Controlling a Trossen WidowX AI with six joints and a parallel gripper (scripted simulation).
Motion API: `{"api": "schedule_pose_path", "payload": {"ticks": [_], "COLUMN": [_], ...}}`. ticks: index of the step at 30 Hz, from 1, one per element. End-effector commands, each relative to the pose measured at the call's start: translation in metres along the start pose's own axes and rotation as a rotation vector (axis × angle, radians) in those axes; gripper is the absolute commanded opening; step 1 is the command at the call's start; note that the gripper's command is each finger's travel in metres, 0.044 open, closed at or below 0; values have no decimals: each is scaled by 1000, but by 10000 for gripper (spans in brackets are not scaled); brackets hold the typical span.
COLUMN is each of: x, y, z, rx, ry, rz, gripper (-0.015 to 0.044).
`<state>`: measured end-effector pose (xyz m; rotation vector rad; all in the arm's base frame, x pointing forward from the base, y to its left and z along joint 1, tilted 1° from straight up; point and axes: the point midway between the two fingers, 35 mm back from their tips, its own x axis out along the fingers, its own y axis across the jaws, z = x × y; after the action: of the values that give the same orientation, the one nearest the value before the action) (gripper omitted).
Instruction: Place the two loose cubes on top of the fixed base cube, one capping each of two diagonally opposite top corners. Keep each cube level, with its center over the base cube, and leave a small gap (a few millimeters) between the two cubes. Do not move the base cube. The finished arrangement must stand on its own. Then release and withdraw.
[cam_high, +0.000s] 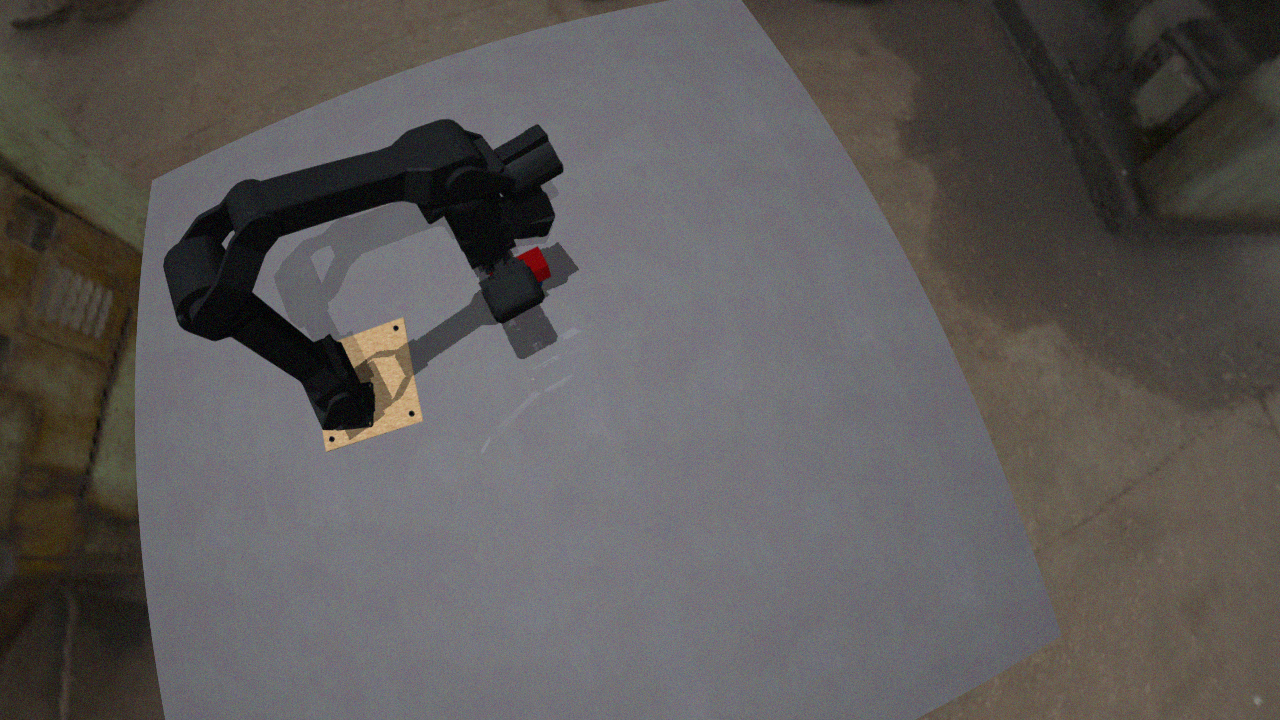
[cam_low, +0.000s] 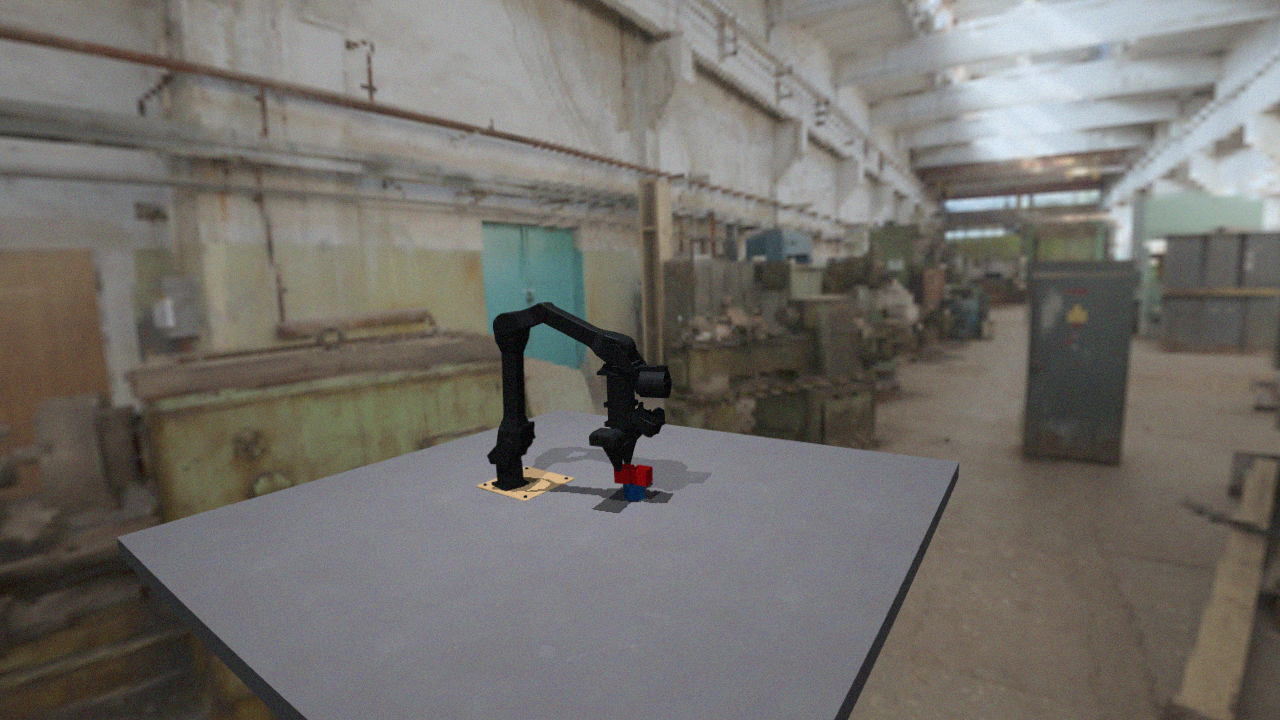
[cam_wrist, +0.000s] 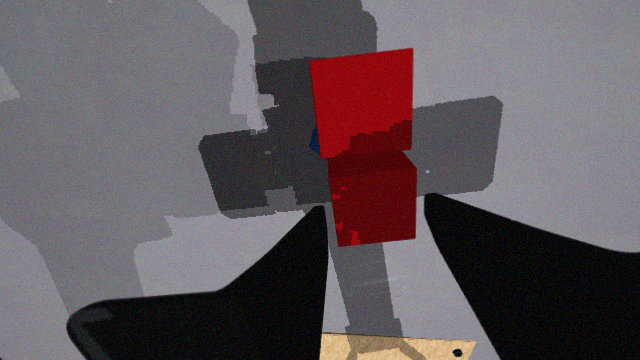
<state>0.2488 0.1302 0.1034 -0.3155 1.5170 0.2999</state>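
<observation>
Two red cubes rest side by side on the blue base cube (cam_low: 634, 492) (cam_wrist: 314, 142), of which only a sliver shows in the wrist view. The far red cube (cam_wrist: 360, 95) (cam_high: 535, 261) is lit. The near red cube (cam_wrist: 372, 200) lies in shadow between my fingers, with a thin gap on each side. My gripper (cam_wrist: 373, 209) (cam_high: 512, 291) (cam_low: 623, 460) is open and hangs straight down over the stack. In the exterior view the two red cubes (cam_low: 633, 474) read as one red block on the blue one. In the overhead view the gripper hides the near cube and the base.
The arm's base stands on a tan wooden mount plate (cam_high: 398, 407) (cam_low: 547, 480) (cam_wrist: 400, 347) on the grey table (cam_high: 716, 447), left of the stack. The table edges are far from the cubes.
</observation>
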Motion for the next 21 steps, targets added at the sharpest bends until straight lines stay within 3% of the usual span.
{"api": "schedule_pose_path", "payload": {"ticks": [1,21], "x": [-8,-34], "y": [0,0], "z": [2,2], "rx": [1,1], "ry": [-9,-9], "rz": [1,1], "gripper": [205,205]}}
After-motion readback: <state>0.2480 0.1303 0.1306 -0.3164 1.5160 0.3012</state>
